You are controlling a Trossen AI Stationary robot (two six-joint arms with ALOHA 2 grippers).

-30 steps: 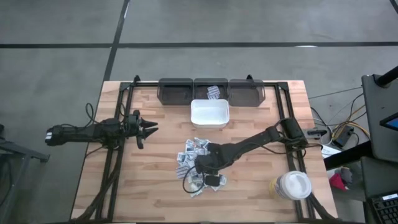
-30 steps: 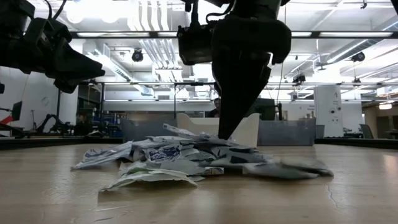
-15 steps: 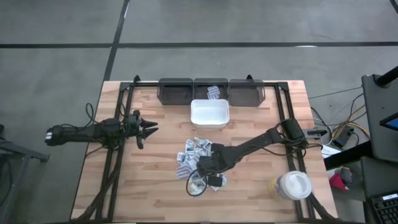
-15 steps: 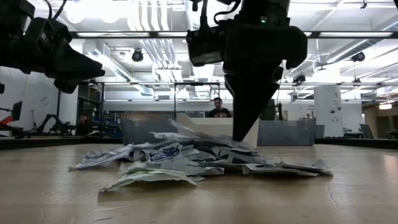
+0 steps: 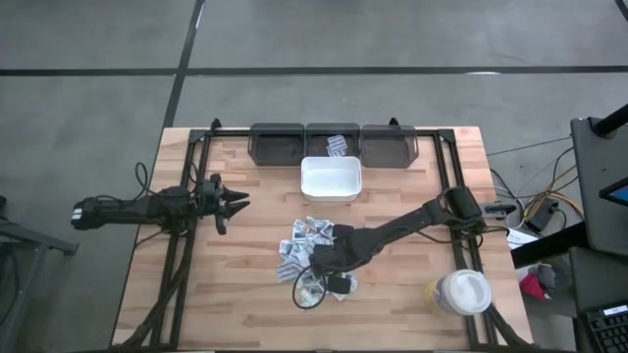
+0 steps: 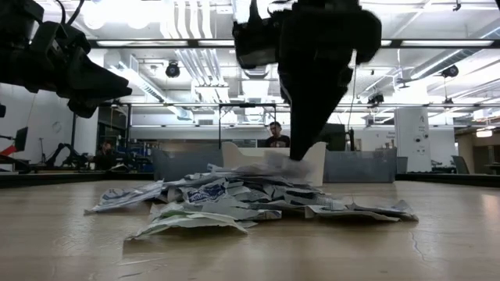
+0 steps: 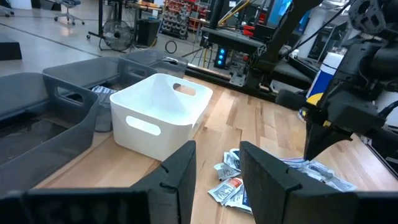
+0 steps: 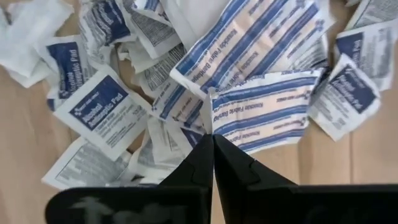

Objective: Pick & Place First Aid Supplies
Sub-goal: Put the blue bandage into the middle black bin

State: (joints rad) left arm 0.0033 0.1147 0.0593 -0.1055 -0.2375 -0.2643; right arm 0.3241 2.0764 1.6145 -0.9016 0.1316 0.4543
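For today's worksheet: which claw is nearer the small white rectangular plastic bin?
Left. The left claw sits beside the small white rectangular plastic bin; the right claw is farther, over the sachet pile.

1. You get even, bright overhead light on the table, with soft shadows.
2. In the low view, ceiling lights glare around twelve o'clock.
3. There the right claw looks dark, backlit and slightly blurred.

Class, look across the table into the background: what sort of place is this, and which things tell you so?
Probably a robotics lab or workshop: bare ceiling ducts, strip lights, equipment racks, and a wooden table carrying two robot arms.
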